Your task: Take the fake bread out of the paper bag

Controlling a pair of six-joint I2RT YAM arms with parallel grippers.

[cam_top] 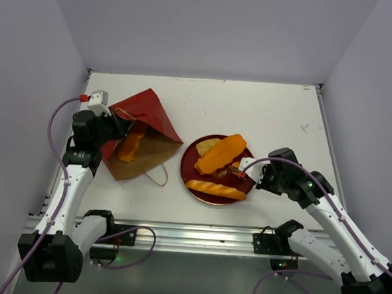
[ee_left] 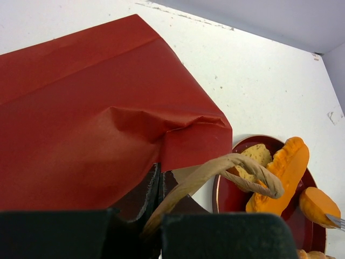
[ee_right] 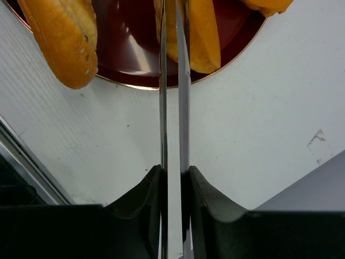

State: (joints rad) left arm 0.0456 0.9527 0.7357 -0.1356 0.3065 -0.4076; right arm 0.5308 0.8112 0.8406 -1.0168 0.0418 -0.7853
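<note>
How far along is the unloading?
Done: a large loaf, a baguette, a pale slice on the red plate. In hand: right end effector at a small orange piece on the plate, grip unclear; left end effector pinches the paper bag. Left: one orange loaf inside the bag.

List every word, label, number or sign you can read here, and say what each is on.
None: no view shows any readable text.
paper bag: plain red outside, no print or logo.
red plate and fake bread: unmarked.
table: only scuffs and specks, no writing.
</note>
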